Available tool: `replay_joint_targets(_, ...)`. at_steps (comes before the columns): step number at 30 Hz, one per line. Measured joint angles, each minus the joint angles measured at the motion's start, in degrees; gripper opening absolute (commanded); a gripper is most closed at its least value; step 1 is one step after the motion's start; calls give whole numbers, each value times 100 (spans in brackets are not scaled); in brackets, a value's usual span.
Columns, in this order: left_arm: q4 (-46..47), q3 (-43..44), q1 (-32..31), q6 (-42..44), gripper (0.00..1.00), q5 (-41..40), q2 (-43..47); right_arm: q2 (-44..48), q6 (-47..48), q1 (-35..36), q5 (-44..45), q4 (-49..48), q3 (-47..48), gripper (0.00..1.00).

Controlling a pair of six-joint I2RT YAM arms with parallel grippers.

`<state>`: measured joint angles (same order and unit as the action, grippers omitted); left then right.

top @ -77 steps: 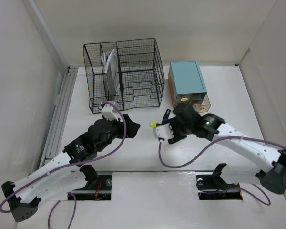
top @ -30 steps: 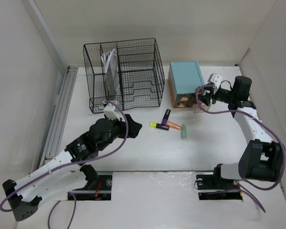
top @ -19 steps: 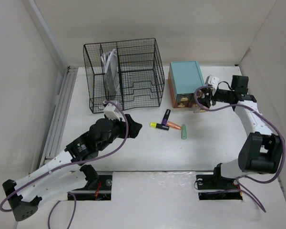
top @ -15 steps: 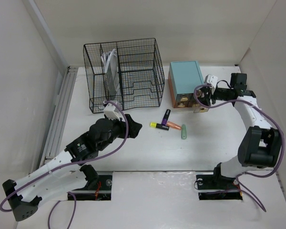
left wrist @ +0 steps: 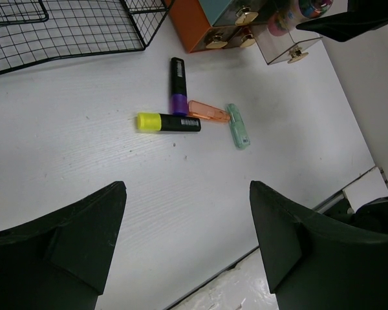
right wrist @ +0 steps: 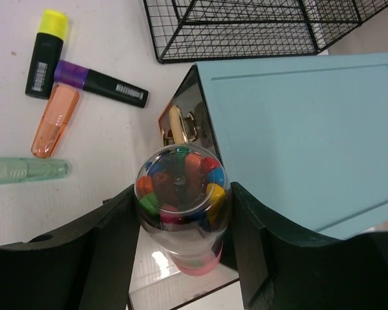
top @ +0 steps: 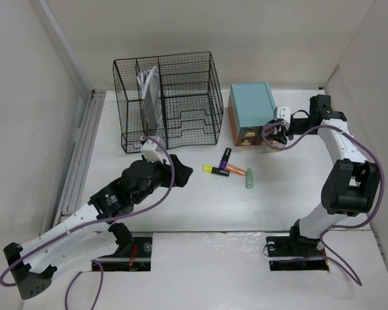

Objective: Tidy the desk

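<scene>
While right gripper (right wrist: 179,227) clamps a clear jar (right wrist: 180,190) over the clear drawer (right wrist: 181,289) | left gripper (left wrist: 187,194) spread wide above desk (left wrist: 84,148).

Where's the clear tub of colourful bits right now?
In the right wrist view, the clear tub is held in the right gripper, above the open clear drawer and just left of the teal drawer box.
</scene>
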<state>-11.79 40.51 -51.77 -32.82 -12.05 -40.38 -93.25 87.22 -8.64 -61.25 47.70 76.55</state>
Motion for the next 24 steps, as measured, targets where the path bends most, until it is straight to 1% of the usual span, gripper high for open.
replay_joint_targets(11,7,0,0,0,74,0,-136,4,962,11,160,494,57,5)
replay_joint_targets(16,46,0,0,0,74,2,-170,85,1176,28,354,590,59,6)
replay_joint_targets(24,81,0,0,0,74,2,-188,181,1349,111,702,579,59,5)
